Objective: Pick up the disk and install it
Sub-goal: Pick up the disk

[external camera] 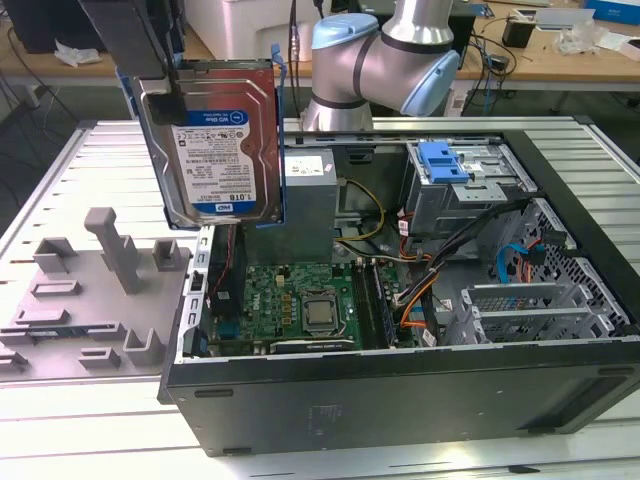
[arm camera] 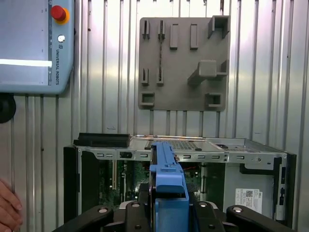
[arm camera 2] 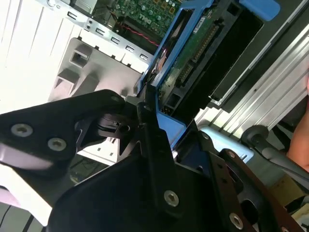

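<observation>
The disk (external camera: 222,140), a metal hard drive with a white-and-blue label and a blue bracket round its edges, hangs upright in the air over the open computer case's edge at the exterior view's left. My dark gripper (external camera: 165,85) is shut on its upper corner. In the second wrist view the black fingers (arm camera 2: 145,125) clamp the bracket, and the disk (arm camera 2: 193,53) runs away edge-on with its green circuit board showing. In the first wrist view the blue bracket (arm camera: 166,176) stands between my gripper's (arm camera: 168,205) two sides, above the case.
The open computer case (external camera: 400,400) lies on the ribbed metal table, with a motherboard (external camera: 300,300), a grey power-supply box (external camera: 310,190) and a metal cage with a blue latch (external camera: 450,165). A grey fixture plate (external camera: 90,290) lies at the exterior view's left. A hand (arm camera: 7,210) shows beside a pendant (arm camera: 34,43).
</observation>
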Robot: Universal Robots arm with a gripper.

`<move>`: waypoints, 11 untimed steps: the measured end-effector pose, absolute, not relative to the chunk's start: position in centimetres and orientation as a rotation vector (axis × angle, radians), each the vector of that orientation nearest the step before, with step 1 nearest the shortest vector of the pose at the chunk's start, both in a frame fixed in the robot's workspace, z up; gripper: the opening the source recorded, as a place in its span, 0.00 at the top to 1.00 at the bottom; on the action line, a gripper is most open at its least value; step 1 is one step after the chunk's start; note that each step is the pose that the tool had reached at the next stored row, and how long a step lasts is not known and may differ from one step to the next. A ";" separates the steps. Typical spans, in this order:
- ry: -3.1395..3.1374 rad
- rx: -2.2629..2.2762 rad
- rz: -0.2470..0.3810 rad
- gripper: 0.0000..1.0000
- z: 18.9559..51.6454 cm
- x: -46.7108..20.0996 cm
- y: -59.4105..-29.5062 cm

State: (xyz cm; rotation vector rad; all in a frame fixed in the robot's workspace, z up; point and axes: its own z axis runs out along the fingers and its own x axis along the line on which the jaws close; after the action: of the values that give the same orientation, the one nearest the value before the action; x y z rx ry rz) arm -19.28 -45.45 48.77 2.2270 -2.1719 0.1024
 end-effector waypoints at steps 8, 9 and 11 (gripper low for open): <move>-2.172 2.227 0.102 0.64 48.8 -19.3 -45.5; -2.172 2.227 0.102 0.64 48.8 -19.3 -45.5; -2.172 2.227 0.102 0.64 48.8 -18.7 -45.5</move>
State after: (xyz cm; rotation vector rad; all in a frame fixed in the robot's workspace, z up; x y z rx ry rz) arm -18.74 -45.50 48.78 2.2271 -2.1715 0.1024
